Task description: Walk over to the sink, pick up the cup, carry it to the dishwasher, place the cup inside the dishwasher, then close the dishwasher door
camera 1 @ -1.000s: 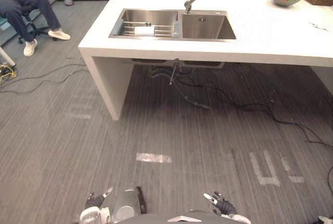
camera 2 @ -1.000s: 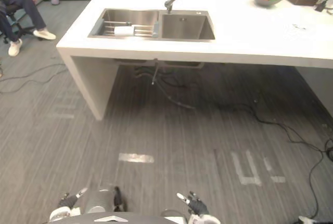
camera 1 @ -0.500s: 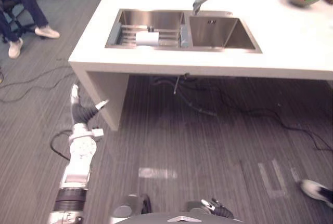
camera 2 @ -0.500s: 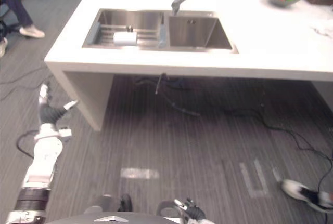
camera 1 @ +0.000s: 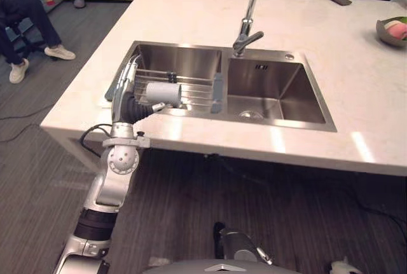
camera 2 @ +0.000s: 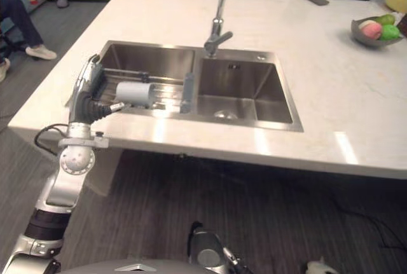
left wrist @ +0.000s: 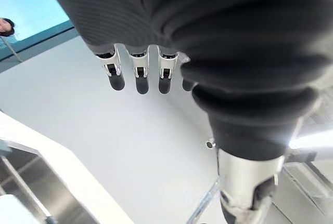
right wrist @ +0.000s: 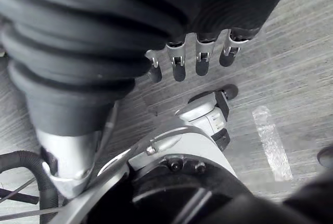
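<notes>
Head pair: set high, looking down and forward at middle range onto the counter (camera 1: 191, 13). The sink (camera 1: 273, 86) sits mid-frame, the tap (camera 1: 249, 26) upper centre. Both eyes share sink, tap and the left hand (camera 1: 129, 93) at frame left. The right eye takes in more of the fruit bowl (camera 2: 375, 32), upper right.

Left wrist: very close, looking along that hand up toward the pale wall.

Right wrist: very close, looking along the right hand (right wrist: 203, 60), facing down at the floor (right wrist: 291, 78).

Carries the left arm (camera 1: 102, 191) steeply up from the near left, silver forearm almost upright, wrist (camera 1: 130, 114) under its dark ribbed cover. Holds the left hand (camera 1: 125, 93) raised at the left, open and empty: fingers (left wrist: 141, 76) straight, side by side, pointing far; thumb (camera 1: 156, 106) stuck out to the right. Hangs the right hand (right wrist: 202, 57) low, fingers loosely straight in a row, aimed down, gripping nothing.
</notes>
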Tool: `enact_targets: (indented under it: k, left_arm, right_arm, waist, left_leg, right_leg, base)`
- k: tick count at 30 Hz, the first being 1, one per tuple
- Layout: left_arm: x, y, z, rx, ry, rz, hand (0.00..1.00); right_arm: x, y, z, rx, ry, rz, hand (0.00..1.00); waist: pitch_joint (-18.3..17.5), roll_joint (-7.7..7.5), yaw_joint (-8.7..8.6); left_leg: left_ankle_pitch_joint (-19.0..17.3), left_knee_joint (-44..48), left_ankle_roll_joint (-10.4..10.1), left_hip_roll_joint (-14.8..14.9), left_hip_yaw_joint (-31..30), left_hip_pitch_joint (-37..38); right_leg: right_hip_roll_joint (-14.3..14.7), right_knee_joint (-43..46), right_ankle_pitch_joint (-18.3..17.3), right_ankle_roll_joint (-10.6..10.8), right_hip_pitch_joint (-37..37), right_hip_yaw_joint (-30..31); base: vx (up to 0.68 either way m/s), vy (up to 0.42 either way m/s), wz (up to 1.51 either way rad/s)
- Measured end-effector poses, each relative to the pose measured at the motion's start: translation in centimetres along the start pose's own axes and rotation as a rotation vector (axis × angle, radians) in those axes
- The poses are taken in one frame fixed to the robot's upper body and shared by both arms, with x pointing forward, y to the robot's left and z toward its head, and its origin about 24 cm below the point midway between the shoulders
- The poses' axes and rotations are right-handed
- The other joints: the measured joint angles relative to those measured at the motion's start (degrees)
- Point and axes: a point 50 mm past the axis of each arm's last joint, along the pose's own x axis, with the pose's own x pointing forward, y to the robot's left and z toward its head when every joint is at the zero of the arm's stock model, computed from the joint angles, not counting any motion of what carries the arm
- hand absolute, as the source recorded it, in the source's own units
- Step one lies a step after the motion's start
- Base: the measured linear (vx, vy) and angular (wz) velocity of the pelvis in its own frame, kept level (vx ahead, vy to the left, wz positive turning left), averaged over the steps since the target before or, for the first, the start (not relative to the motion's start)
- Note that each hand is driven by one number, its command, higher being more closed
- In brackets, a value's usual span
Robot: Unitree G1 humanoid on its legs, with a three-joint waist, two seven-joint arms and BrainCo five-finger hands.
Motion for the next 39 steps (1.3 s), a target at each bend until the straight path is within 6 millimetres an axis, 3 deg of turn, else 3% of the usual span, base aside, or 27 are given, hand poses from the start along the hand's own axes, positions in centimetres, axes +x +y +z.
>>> enact_targets:
  k: [1,3,4,5,6,7,8,9,11,13,15,17,21,39]
  left_arm:
    - [-0.1,-0.1,0.1,0.001,0.0,-0.01,0.0]
    - [-0.4,-0.7,0.2,-0.001,0.01,-0.061,0.0]
    - [-0.4,-0.8,0.2,-0.002,0.009,-0.075,0.0]
    - [-0.4,-0.9,0.2,0.003,0.009,-0.098,0.0]
    - [-0.4,-0.9,0.1,0.012,0.007,-0.12,0.0]
    - [-0.4,-0.9,0.1,0.019,0.004,-0.131,0.0]
    - [-0.3,-0.7,0.0,0.043,-0.004,-0.154,0.0]
    - [0.0,-0.6,0.1,0.074,-0.019,-0.175,0.0]
    - [0.6,-0.4,0.3,0.122,-0.043,-0.215,0.0]
    - [1.1,-0.7,0.5,0.22,-0.09,-0.314,0.0]
    - [1.1,-1.4,-0.1,0.264,-0.078,-0.386,0.0]
    - [0.8,-2.3,-2.0,0.342,-0.002,-0.464,0.0]
    - [0.6,-2.7,-4.3,0.437,0.089,-0.555,0.0]
    - [0.5,-2.6,-7.2,0.556,0.203,-0.667,0.0]
  right_arm:
    - [0.0,-0.2,0.0,-0.011,0.013,0.002,0.0]
    - [-0.2,-0.6,-0.4,-0.031,0.057,0.013,0.0]
    - [-0.4,-0.7,-0.6,-0.031,0.068,0.012,0.0]
    - [-0.5,-0.8,-1.0,-0.037,0.081,0.011,0.0]
    - [-0.7,-1.0,-1.3,-0.042,0.095,0.007,0.0]
    - [-0.7,-1.1,-1.4,-0.044,0.1,0.005,0.0]
    - [-0.9,-1.4,-1.5,-0.051,0.106,0.0,0.0]
    - [-1.0,-1.7,-1.4,-0.062,0.11,0.002,0.0]
    - [-0.8,-1.8,-0.8,-0.065,0.102,0.014,0.0]
    - [-0.6,-1.1,-0.9,-0.055,0.102,0.039,0.0]
    - [-0.5,-1.0,-0.8,-0.054,0.101,0.043,0.0]
    - [-0.4,-0.9,-0.6,-0.055,0.099,0.045,0.0]
    - [-0.4,-0.8,-0.6,-0.054,0.109,0.048,0.0]
    - [-0.2,-0.7,-0.2,-0.116,0.136,0.043,0.0]
  waist:
    - [-0.3,0.37,0.03]
    - [-0.7,1.0,-0.02]
    - [-0.7,0.99,0.01]
    - [-0.8,1.18,-0.01]
    - [-0.6,0.56,0.19]
    - [-0.6,0.56,0.42]
    - [-0.9,0.67,0.86]
    - [-1.5,1.29,0.76]
    - [-2.4,2.3,0.56]
    - [-2.4,0.37,-0.43]
    - [-2.3,0.25,-0.73]
    - [-2.2,0.62,-1.7]
    - [-2.1,0.9,-2.93]
    - [-1.8,0.24,-4.83]
  left_leg:
    - [0.4,3.1,-0.1,0.5,-0.4,-1.3]
    - [6.3,20.9,0.9,2.7,-1.5,-9.6]
    - [5.4,25.0,1.0,3.6,-1.2,-11.8]
    - [1.3,29.3,0.8,4.4,0.4,-14.6]
    - [-2.1,28.7,1.1,4.2,2.1,-16.1]
    - [-3.3,26.7,1.1,3.8,3.0,-16.4]
    - [-4.5,18.4,1.2,2.2,4.6,-16.2]
    - [-1.5,6.0,1.3,0.1,5.2,-16.2]
    - [7.6,-5.2,0.5,-1.8,5.4,-15.8]
    - [11.4,-13.9,1.1,-4.7,5.6,-12.6]
    - [12.7,-16.7,1.4,-5.6,5.8,-11.8]
    - [13.3,-18.6,1.7,-6.1,6.3,-10.8]
    - [14.3,-21.1,1.3,-6.0,6.5,-9.0]
    - [15.2,-23.7,1.0,-5.8,6.5,-7.1]
  right_leg:
    - [0.5,-0.2,-0.5,-0.2,0.5,0.0]
    - [1.8,-4.5,-1.3,-1.5,5.2,-0.5]
    - [2.2,-6.1,-0.9,-2.0,6.8,-0.8]
    - [2.6,-8.7,-0.8,-2.6,10.1,-1.1]
    - [2.4,-11.3,-0.5,-2.8,13.5,-1.1]
    - [2.2,-12.4,-0.2,-2.7,14.9,-1.1]
    - [1.7,-14.1,0.6,-1.7,16.8,-0.6]
    - [1.4,-14.8,0.7,-1.2,17.1,-0.1]
    - [1.3,-15.2,0.7,0.3,17.0,0.5]
    - [-0.9,-17.3,1.3,1.2,17.1,-0.1]
    - [-1.6,-18.4,1.7,1.8,17.1,-0.1]
    - [-1.8,-19.4,2.2,2.2,17.2,0.0]
    - [-1.5,-20.9,2.6,2.4,18.2,-0.2]
    - [-0.9,-26.1,4.8,2.7,21.7,-1.2]
  base:
    - [0.25,-0.167,-0.07]
    - [0.26,-0.138,0.03]
    - [0.26,-0.099,0.09]
    - [0.26,-0.074,0.05]
    - [0.26,-0.069,-0.02]
    - [0.25,-0.033,-0.17]
    - [0.22,0.029,-0.23]
    - [0.21,0.067,-0.2]
    - [0.19,0.114,-0.13]
    - [0.2,0.109,0.05]
    - [0.08,0.076,0.04]
    - [0.03,0.049,-0.06]
    - [0.0,-0.016,-0.06]
    - [0.0,-0.007,0.02]
